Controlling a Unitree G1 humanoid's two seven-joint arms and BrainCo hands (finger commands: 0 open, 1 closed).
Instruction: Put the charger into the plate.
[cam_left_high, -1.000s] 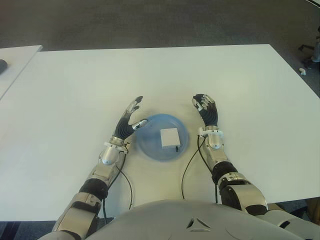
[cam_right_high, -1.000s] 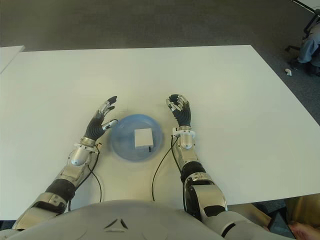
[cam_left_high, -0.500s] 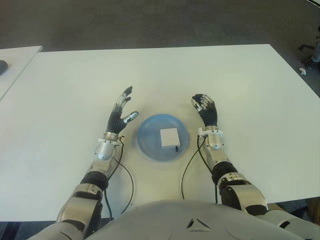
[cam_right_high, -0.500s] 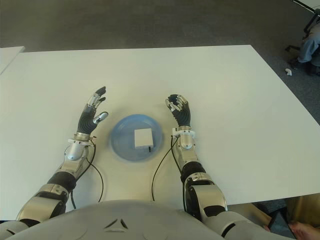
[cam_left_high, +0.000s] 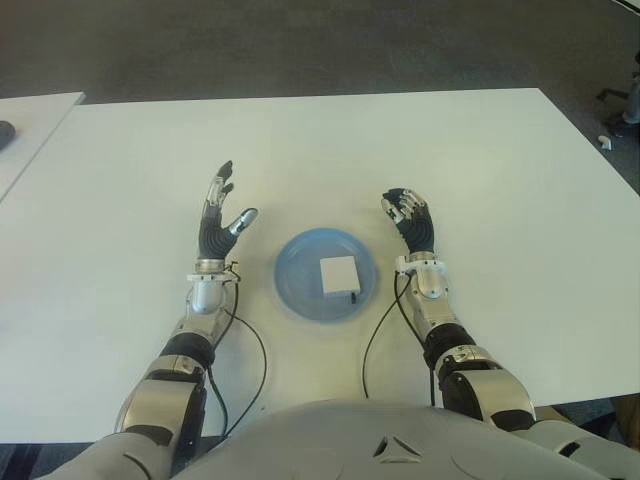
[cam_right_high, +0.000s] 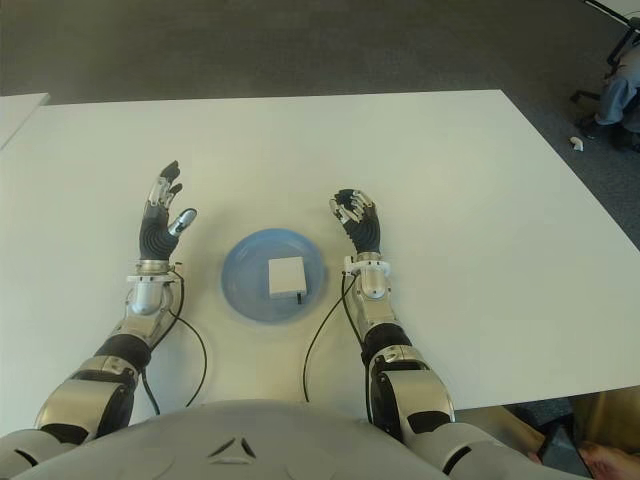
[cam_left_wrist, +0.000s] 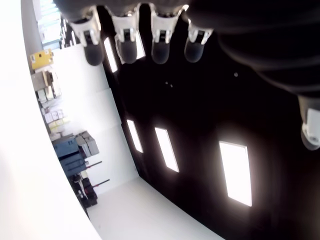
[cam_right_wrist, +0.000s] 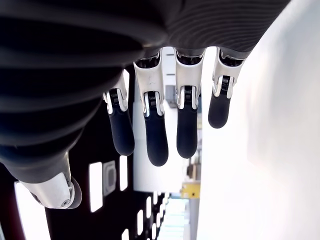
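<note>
The white square charger lies flat in the middle of the round blue plate on the white table. My left hand is raised to the left of the plate, well apart from it, with its fingers spread and nothing in them. My right hand shows just to the right of the plate, its fingers loosely curled and holding nothing. In each wrist view the fingers hang free with only the room behind them.
A black cable runs from my right wrist toward the table's near edge, and another loops from my left wrist. A second white table stands at the far left. A small white object lies on the floor at the right.
My left hand has drawn away from the plate's rim, going left and farther out, and its fingers have straightened upward. The right hand, the plate and the charger have stayed put.
</note>
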